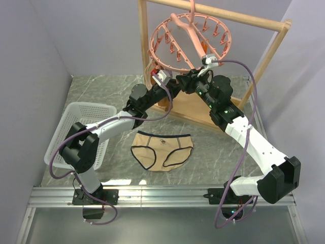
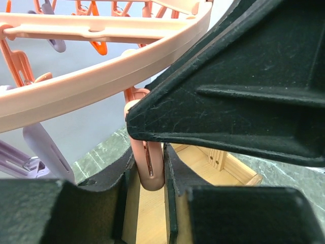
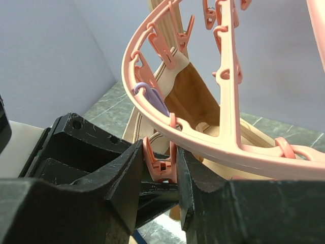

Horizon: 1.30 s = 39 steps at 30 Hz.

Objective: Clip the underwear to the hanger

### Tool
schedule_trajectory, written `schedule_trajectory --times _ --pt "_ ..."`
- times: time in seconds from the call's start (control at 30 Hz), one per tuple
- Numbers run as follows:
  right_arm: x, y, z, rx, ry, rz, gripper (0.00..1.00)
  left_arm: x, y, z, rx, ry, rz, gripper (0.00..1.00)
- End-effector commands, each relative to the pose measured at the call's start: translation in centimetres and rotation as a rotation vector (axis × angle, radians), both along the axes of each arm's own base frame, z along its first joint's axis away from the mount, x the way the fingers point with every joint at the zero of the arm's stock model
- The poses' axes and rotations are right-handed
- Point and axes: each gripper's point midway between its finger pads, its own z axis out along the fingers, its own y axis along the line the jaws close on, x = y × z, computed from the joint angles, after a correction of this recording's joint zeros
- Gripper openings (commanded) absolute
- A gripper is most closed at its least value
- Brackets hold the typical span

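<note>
The beige underwear (image 1: pixel 162 151) with black trim lies flat on the table, in front of both arms and touched by neither. The pink hanger (image 1: pixel 190 43) hangs by its hook from the wooden rack. Both grippers meet at the ring's near edge. My right gripper (image 1: pixel 193 80) is closing on the upper handles of a pink clip peg (image 3: pixel 161 161), its fingers not yet pressing the sides (image 3: pixel 161 158). My left gripper (image 1: pixel 177 84) closes round the lower tip of a peg (image 2: pixel 149 165), both fingers touching it (image 2: pixel 149 175). The peg's tip looks closed.
The wooden rack (image 1: pixel 223 14) stands at the back on a wooden base (image 1: pixel 190 105). A white basket (image 1: pixel 81 114) sits at the left by the left arm. Purple pegs (image 2: pixel 45 147) hang on the ring beside the gripped one. Grey walls close both sides.
</note>
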Motion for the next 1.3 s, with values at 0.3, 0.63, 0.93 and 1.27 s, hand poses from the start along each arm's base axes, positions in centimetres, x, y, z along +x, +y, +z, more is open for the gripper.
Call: schedule_trajectory --times 0.3,0.63,0.93,1.27 --pt "1.2 -0.8 2.1 0.055 0.006 -0.028 0.0 -3.4 -1.0 4.0 0.011 -0.144 -0.134 0.17" --pt "1.8 -1.7 2.3 0.096 0.012 -0.049 0.0 -7.5 5.5 0.5 0.065 0.192 -0.102 0.55" --pt "1.7 -1.5 2.8 0.109 0.001 -0.041 0.0 -10.6 12.7 -14.1 0.247 0.757 0.188 0.56" --pt "1.7 -1.4 2.8 0.1 0.005 -0.036 0.0 -9.6 17.7 -23.9 0.326 1.106 0.596 0.52"
